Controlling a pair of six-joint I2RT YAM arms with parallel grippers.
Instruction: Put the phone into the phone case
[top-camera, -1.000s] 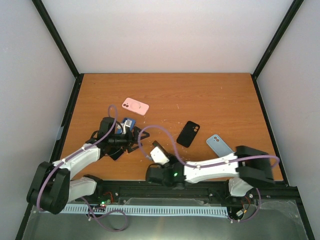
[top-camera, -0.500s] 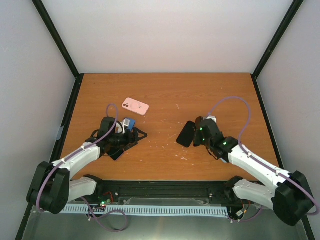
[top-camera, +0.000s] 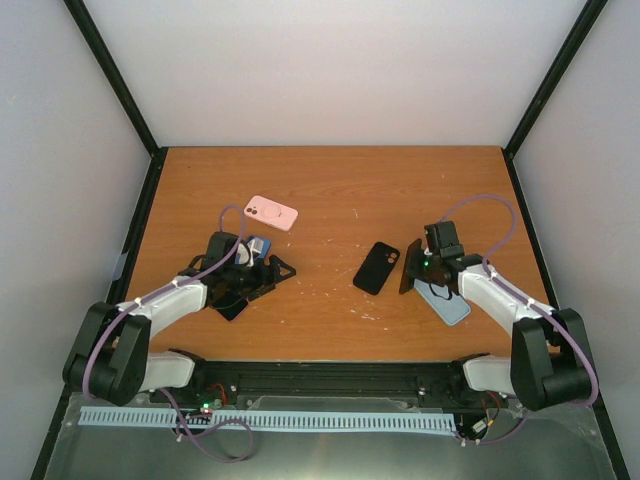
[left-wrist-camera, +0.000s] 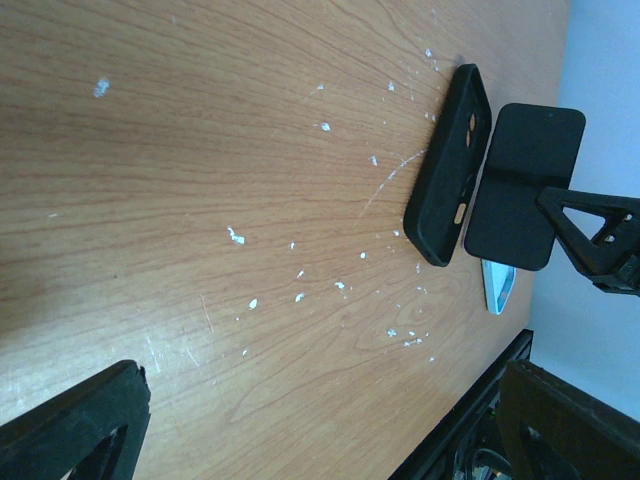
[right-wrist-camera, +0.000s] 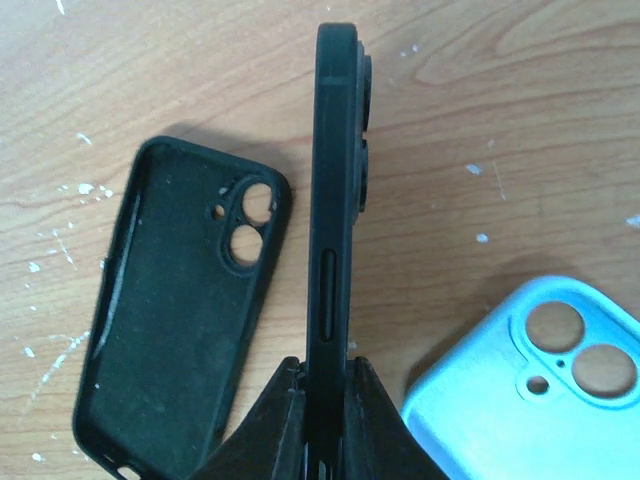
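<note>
An empty black phone case (top-camera: 378, 267) lies open side up near the table's middle; it also shows in the right wrist view (right-wrist-camera: 180, 320) and the left wrist view (left-wrist-camera: 448, 165). My right gripper (top-camera: 414, 268) is shut on a black phone (right-wrist-camera: 335, 200), holding it on edge just right of the case, camera bumps facing away from it. In the left wrist view the phone (left-wrist-camera: 525, 185) stands upright beside the case. My left gripper (top-camera: 268, 274) is open and empty, low over the table at the left; its fingers (left-wrist-camera: 80, 425) are spread wide.
A light blue case (top-camera: 447, 301) lies under my right arm, right of the phone (right-wrist-camera: 530, 390). A pink case (top-camera: 271, 212) lies at the back left. A dark flat item (top-camera: 232, 306) lies under my left arm. The table's front rail (top-camera: 400, 375) is close.
My right arm has swung from the front rail out to the right of the black case, with the phone now held on edge there. The left arm has barely moved.
</note>
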